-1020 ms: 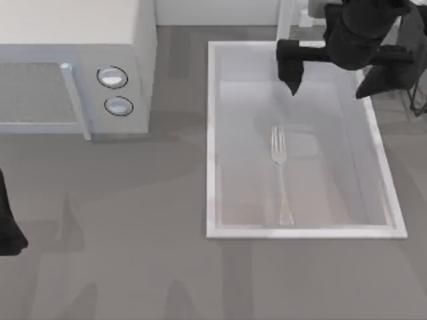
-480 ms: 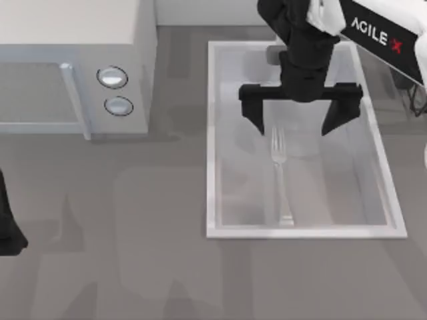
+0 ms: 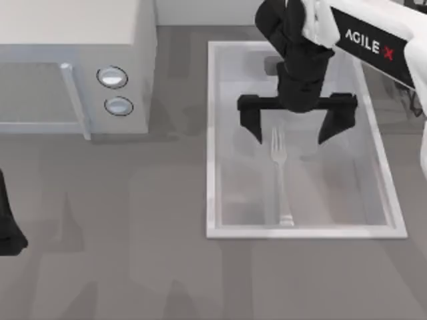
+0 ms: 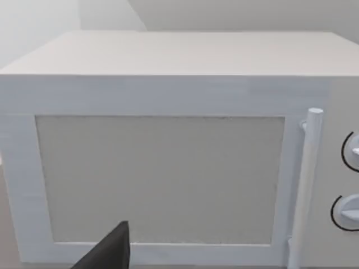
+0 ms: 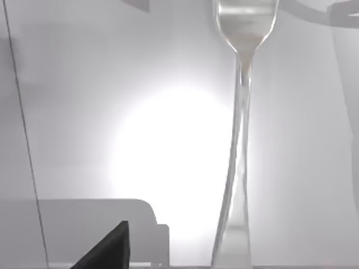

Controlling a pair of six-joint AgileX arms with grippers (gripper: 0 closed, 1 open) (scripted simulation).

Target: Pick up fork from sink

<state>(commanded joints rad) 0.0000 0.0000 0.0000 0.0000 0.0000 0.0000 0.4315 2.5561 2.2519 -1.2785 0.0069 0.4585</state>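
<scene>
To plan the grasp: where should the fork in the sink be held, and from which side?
Probably the fork's narrow handle, from above: it lies flat on the sink bottom, so fingers should close across its width. The open right gripper hangs over the tines.

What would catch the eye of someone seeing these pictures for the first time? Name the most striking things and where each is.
The black right gripper hangs open over the far part of the sink, on the table's right side, its fingers spread either side of the tines. Below it the shiny fork lies flat on the sink's bottom, handle pointing to the near rim. At the table's left stands a white microwave with two round knobs, and the left gripper sits parked at the left edge.
</scene>
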